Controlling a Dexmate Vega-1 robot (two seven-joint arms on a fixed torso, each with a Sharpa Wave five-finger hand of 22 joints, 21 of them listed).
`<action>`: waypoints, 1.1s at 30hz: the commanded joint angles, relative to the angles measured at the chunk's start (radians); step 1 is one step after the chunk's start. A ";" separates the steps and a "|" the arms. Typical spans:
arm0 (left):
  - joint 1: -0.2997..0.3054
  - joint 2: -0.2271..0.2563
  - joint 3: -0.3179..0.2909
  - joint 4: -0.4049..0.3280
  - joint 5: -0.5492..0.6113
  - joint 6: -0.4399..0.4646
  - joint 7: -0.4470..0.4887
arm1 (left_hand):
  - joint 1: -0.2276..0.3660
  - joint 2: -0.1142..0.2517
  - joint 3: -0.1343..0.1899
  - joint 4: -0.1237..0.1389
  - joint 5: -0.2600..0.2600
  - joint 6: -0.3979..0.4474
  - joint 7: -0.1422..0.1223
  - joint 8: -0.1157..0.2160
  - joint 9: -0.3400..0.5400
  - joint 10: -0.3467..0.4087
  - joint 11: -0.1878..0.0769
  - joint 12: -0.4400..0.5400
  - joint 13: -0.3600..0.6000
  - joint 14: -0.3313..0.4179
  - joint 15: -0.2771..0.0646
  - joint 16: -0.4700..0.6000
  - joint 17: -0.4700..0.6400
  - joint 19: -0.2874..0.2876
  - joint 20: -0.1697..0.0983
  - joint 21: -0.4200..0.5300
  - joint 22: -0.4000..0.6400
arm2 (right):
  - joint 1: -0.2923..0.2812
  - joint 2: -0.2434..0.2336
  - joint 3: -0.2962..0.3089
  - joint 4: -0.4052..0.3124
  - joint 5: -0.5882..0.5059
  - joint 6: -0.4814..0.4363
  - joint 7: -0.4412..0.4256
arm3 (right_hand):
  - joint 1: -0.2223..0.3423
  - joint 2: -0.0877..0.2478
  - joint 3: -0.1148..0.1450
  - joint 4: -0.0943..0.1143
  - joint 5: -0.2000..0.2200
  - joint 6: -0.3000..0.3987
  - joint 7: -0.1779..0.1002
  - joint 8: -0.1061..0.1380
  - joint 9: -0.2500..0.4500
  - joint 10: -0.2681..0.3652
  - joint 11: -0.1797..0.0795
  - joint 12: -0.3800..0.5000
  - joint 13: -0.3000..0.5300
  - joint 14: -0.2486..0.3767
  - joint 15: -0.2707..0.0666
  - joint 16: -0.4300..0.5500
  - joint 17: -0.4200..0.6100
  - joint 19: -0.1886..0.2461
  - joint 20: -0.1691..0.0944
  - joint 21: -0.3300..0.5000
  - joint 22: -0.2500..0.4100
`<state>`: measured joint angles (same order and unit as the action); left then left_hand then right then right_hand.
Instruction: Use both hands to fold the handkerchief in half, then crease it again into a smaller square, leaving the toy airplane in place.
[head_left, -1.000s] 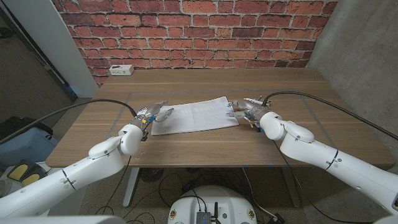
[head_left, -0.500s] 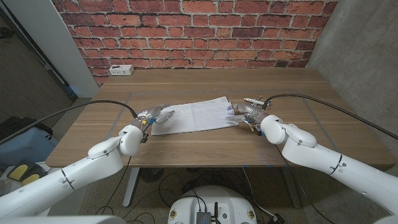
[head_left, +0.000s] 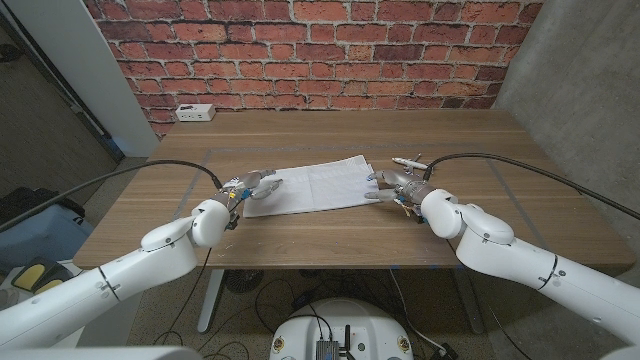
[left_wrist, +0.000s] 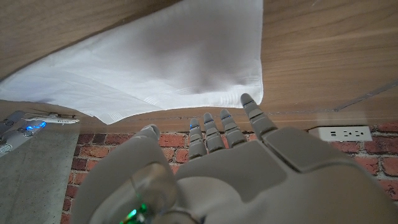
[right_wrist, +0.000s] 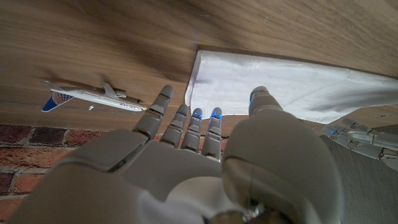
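The white handkerchief (head_left: 315, 185) lies mid-table as a long, wide strip; it also shows in the left wrist view (left_wrist: 174, 56) and the right wrist view (right_wrist: 292, 87). My left hand (head_left: 250, 186) is at its left end, fingers (left_wrist: 249, 112) stretched out and apart, with the tips at the cloth's corner and nothing held. My right hand (head_left: 392, 186) is at the right end, fingers (right_wrist: 163, 99) spread and just over the cloth's edge. The small white toy airplane (head_left: 408, 162) with a blue tail (right_wrist: 93, 96) sits just beyond my right hand, apart from the cloth.
A white power strip (head_left: 194, 112) lies at the table's far left corner, in front of the brick wall. Black cables run along both arms. Bare wood surrounds the cloth on all sides.
My right hand has drawn back toward the near edge, uncovering the toy airplane. The left hand has hardly moved.
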<state>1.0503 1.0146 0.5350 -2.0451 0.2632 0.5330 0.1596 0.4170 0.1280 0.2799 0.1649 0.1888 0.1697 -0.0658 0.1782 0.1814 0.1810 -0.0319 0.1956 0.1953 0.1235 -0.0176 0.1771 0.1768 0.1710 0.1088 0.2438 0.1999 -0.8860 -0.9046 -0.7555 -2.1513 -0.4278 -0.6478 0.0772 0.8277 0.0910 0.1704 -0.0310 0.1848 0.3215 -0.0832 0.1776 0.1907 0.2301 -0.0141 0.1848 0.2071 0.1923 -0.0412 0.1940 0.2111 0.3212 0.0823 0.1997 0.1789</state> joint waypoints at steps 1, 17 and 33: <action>-0.020 0.003 0.013 0.013 -0.011 -0.002 -0.027 | -0.013 0.003 -0.005 0.002 0.004 0.009 0.002 0.009 0.000 0.003 0.001 0.006 0.000 -0.007 0.000 0.005 0.002 -0.001 0.004 -0.003 0.002 | 0.009 0.001 -0.053 -0.025 -0.092 -0.058 0.038 | 0.010 -0.015 0.005 -0.018 0.000 -0.011 -0.006 0.003 0.002 -0.011 -0.006 -0.001 0.001 -0.009 -0.006 -0.003 -0.001 -0.008 0.001 -0.001 0.005; -0.035 0.008 0.021 0.020 -0.026 -0.006 -0.050 | -0.040 0.000 -0.017 0.004 0.007 0.009 0.000 0.008 -0.001 0.004 0.003 0.008 -0.001 -0.008 0.004 0.006 0.002 -0.002 0.011 -0.004 0.001 | 0.056 0.057 -0.145 0.020 -0.300 -0.095 0.099 | 0.083 -0.040 0.028 -0.086 0.017 -0.041 -0.021 0.006 0.002 -0.035 -0.035 0.002 0.000 -0.017 -0.023 0.000 -0.011 0.004 -0.012 0.007 0.004; -0.046 0.012 0.025 0.022 -0.029 -0.006 -0.057 | -0.069 -0.003 -0.029 0.003 0.011 0.010 0.000 0.008 -0.001 0.011 0.007 0.012 -0.001 -0.004 0.006 0.008 0.002 -0.001 0.014 -0.004 0.001 | 0.083 0.112 -0.173 0.101 -0.428 -0.064 0.175 | 0.167 -0.031 0.061 -0.133 0.033 -0.050 -0.030 0.012 0.003 -0.044 -0.045 0.007 0.000 -0.017 -0.044 0.006 -0.014 0.020 -0.032 0.012 0.003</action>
<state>1.0137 1.0243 0.5559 -2.0256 0.2357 0.5277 0.1095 0.3594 0.1255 0.2544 0.1683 0.1922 0.1696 -0.0659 0.1782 0.1766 0.1868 -0.0265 0.2036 0.1956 0.1198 -0.0139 0.1820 0.1770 0.1712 0.1162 0.2399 0.2001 -0.8240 -0.8266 -0.9028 -2.0989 -0.7587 -0.7262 0.2007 0.9708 0.0593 0.2256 -0.1548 0.2113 0.2693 -0.1072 0.1852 0.1909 0.1889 -0.0555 0.1848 0.2046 0.1763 -0.0395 0.1913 0.1949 0.3344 0.0585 0.2042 0.1789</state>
